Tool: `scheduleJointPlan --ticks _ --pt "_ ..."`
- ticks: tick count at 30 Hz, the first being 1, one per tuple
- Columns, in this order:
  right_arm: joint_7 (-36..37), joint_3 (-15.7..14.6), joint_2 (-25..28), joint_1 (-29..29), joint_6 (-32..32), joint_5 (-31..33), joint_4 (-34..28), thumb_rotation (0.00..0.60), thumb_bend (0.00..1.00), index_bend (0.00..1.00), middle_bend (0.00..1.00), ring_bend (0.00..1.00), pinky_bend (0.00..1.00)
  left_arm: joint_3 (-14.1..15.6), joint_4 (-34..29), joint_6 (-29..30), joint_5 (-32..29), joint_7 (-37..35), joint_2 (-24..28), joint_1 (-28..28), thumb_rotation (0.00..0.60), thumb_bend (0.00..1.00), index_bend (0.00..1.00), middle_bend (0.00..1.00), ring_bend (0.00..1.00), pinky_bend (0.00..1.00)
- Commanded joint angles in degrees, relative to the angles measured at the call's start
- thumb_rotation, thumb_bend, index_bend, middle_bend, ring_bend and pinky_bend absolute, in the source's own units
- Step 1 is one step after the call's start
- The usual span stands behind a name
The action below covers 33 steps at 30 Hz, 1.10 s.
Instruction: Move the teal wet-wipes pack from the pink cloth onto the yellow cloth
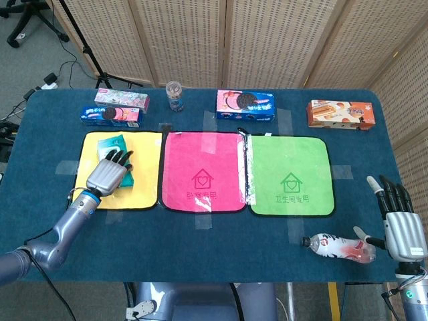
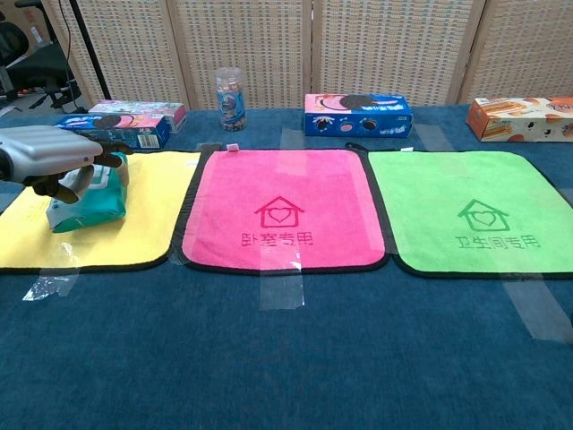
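Note:
The teal wet-wipes pack [image 1: 114,142] [image 2: 88,195] lies flat on the yellow cloth [image 1: 144,170] [image 2: 148,219], toward its back left. My left hand [image 1: 108,172] [image 2: 49,154] hovers over the pack's near end, palm down. Its fingers [image 1: 119,157] are fanned out over the pack's top, and its thumb hangs at the pack's near side. The pink cloth [image 1: 202,172] [image 2: 282,208] lies bare in the middle. My right hand [image 1: 400,221] stands open at the table's front right, fingers straight, holding nothing.
A green cloth [image 1: 290,175] lies to the right of the pink one. Along the back edge are two cookie boxes [image 1: 112,115], a small jar [image 1: 174,95], an Oreo box [image 1: 245,105] and an orange box [image 1: 341,113]. A bottle [image 1: 338,246] lies beside my right hand.

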Motion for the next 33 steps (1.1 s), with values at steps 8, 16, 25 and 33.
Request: scheduleJointPlan --ticks 8,16,25,33 --pt "0.36 -0.30 0.32 -0.04 0.20 -0.71 -0.34 0.600 0.00 0.00 0.00 0.00 0.00 -3.20 -5.73 12.51 4.55 -4.68 1.79 4.52 0.600 0.00 0.00 0.00 0.00 0.00" --pt "0.73 -0.18 0.53 -0.18 0.58 -0.72 -0.42 0.600 0.00 0.00 0.00 0.00 0.00 -3.06 -11.96 23.95 7.61 -12.22 6.04 12.61 0.600 0.00 0.00 0.00 0.00 0.00" --pt "1.11 -0.41 0.80 -0.49 1.29 -1.38 -0.64 0.600 0.00 0.00 0.00 0.00 0.00 0.19 -16.48 36.04 8.45 -18.82 11.69 24.85 0.600 0.00 0.00 0.00 0.00 0.00" --pt "0.77 -0.50 0.92 -0.84 1.86 -1.50 -0.71 0.600 0.00 0.00 0.00 0.00 0.00 2.77 -12.76 42.63 10.84 -28.71 11.86 33.97 0.600 0.00 0.00 0.00 0.00 0.00"
